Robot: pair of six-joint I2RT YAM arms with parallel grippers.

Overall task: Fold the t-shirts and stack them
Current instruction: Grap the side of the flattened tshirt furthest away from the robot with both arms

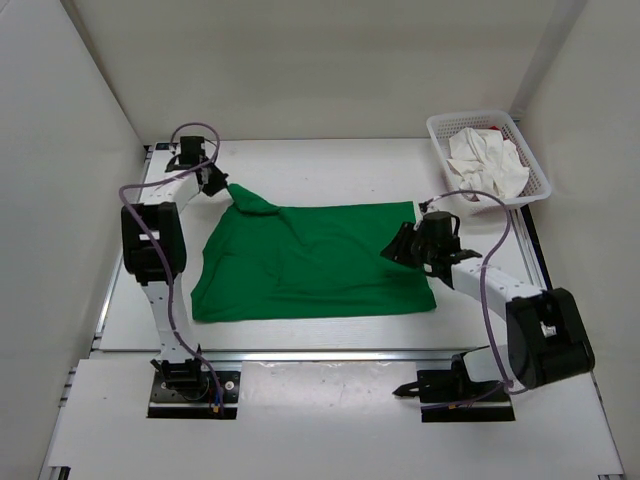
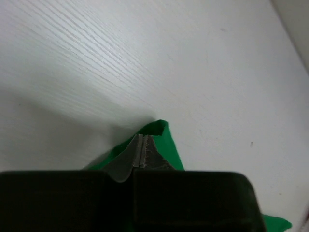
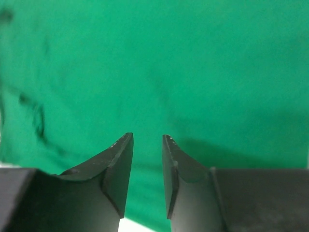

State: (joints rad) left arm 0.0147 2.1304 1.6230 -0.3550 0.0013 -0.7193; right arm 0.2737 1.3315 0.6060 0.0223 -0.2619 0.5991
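Observation:
The green t-shirt [image 1: 310, 265] lies spread over the middle of the table, with its far left corner pulled up into a peak. My left gripper [image 1: 228, 190] is shut on that corner. In the left wrist view the closed fingertips [image 2: 140, 145] pinch green cloth [image 2: 170, 145] just above the white tabletop. My right gripper [image 1: 392, 252] hovers over the shirt's right side. Its jaws [image 3: 147, 137] stand apart with nothing between them, and green fabric [image 3: 169, 63] fills the view below. A crumpled white t-shirt [image 1: 487, 165] sits in the basket. The red t-shirt is hidden.
The white mesh basket [image 1: 441, 127] stands at the far right corner of the table. White walls close in the left, back and right sides. Both arm bases sit at the near edge, with cables looping off each arm.

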